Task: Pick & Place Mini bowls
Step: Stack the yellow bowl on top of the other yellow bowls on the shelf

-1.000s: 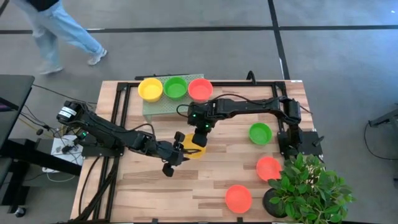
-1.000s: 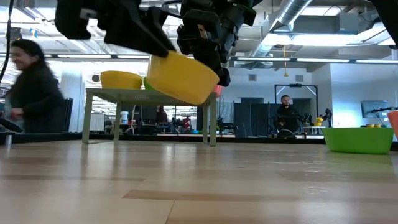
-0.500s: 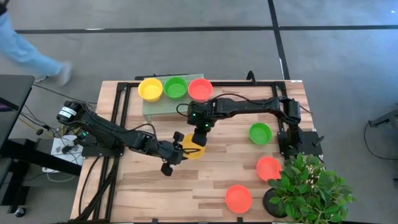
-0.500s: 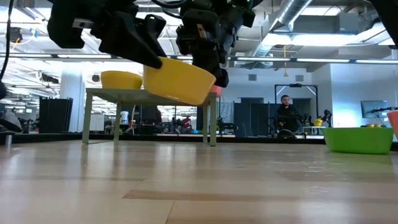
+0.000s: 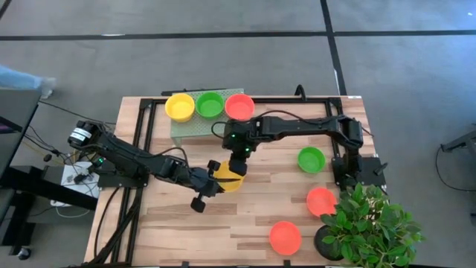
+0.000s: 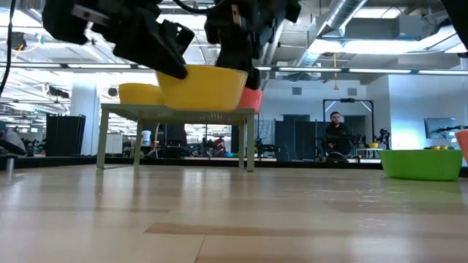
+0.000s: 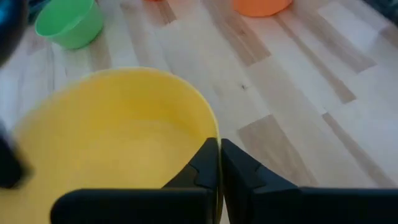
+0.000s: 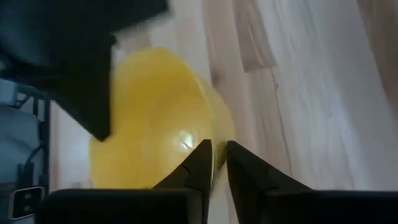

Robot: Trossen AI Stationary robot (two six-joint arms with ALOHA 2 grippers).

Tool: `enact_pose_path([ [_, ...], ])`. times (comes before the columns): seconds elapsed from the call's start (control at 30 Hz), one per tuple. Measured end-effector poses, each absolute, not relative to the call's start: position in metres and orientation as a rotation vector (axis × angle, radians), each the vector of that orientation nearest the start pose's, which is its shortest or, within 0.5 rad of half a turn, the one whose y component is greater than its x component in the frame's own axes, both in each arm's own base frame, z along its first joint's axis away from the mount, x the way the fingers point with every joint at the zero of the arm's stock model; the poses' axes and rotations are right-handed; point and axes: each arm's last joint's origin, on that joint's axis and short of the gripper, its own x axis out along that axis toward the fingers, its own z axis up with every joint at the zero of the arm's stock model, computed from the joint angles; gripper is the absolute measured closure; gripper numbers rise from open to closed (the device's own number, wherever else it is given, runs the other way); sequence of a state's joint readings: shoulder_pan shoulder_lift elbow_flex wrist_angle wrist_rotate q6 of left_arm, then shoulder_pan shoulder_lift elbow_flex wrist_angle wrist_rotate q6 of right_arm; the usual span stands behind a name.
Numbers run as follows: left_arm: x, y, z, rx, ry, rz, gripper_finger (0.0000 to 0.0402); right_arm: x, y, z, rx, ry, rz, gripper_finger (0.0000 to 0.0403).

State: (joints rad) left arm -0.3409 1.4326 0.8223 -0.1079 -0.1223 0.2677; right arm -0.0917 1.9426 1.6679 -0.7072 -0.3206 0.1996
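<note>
A yellow mini bowl (image 5: 230, 177) (image 6: 201, 88) hangs level above the table's middle, between both grippers. My left gripper (image 5: 213, 182) (image 7: 219, 149) is shut on its rim on the side toward the table's left. My right gripper (image 5: 238, 165) (image 8: 216, 151) is at the bowl's far-right rim, fingers a little apart, one inside the rim and one outside. A yellow (image 5: 179, 106), a green (image 5: 210, 104) and a red mini bowl (image 5: 239, 106) sit on a raised stand (image 5: 186, 128) at the back. My left gripper pinches the yellow bowl's rim (image 7: 210, 127) between its two fingers, one inside the bowl and one outside. The fingers slant down from the table's left. The bowl hangs level, open side up, clear of the table. Whether my right gripper touches the rim, I cannot tell.
A green mini bowl (image 5: 311, 159) and two red ones (image 5: 320, 201) (image 5: 285, 237) lie on the table's right half. A potted plant (image 5: 368, 223) stands at the near right corner. Bare wood lies below the held bowl and toward the near left.
My left gripper has closed in on the yellow bowl from the table's left and shut on its rim. The bowl, tilted a second ago, has swung up to level. A person beyond the table's far left has walked nearly out of view.
</note>
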Motion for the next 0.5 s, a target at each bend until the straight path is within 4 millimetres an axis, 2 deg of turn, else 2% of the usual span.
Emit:
enact_pose_path([
  [0.27,0.271,-0.103,0.208,0.356,0.694,-0.323,0.0393,0.404,-0.029,0.298,0.321,0.920,0.132,0.0335],
  [0.5,0.258,-0.103,0.224,0.388,0.672,-0.190,0.0391,0.360,-0.029,0.342,0.160,0.935,-0.045,0.0334],
])
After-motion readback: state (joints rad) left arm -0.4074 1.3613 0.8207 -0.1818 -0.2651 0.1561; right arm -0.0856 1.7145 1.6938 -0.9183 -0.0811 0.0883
